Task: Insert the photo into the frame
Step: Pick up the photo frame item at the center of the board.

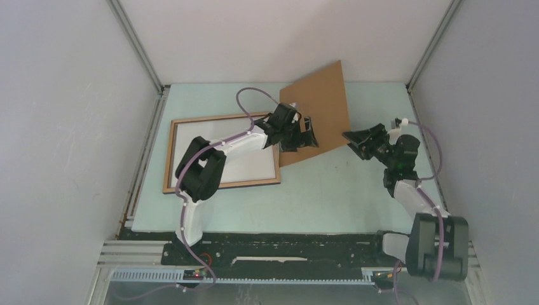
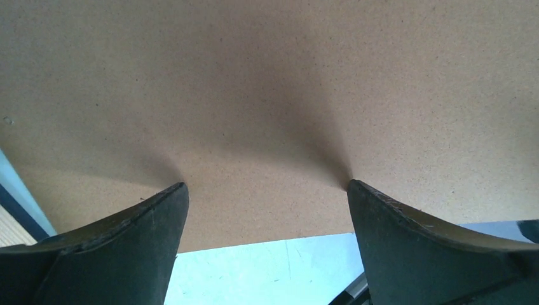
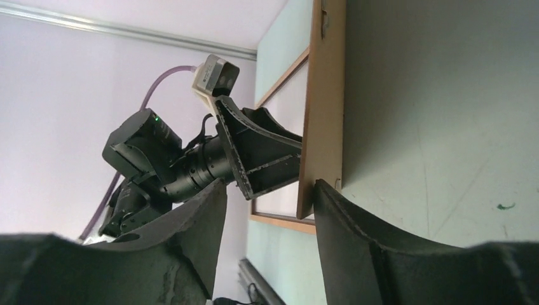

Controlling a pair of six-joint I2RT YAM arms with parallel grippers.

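Step in hand: judging by the layout, the print is already seated and the work has moved on to the brown backing board [image 1: 321, 101].
Photo [image 1: 251, 166]: lies flat inside the frame [image 1: 168, 159], plain white back up; the coast picture is not visible from any camera.
Frame: flat on the pale green table [image 1: 330, 190], left of centre, wood-brown face up. The left arm crosses over its right half.
Board: tilted, not lying flat, with its far corner up against the back wall. Its low edge is near the frame's right rail; I cannot tell whether they touch.
Left gripper [image 1: 305, 135]: spread as wide as it goes and pinching nothing. In the left wrist view both fingertips [image 2: 178, 190] rest against the broad face of the board, propping it.
Right gripper [image 1: 353, 141]: fingers apart, at the board's lower right edge. In the right wrist view the board shows edge-on just beside one finger, and the gap is wider than the board. No grip is made.
Progress: I judge the insertion itself to be done, with the closing-up not yet done.
Next move calls for: tipping the board leftward and down so it lands square inside the rails over the white back, without nudging the print.
Risk: the board is only propped, so it could slide off the open fingers.
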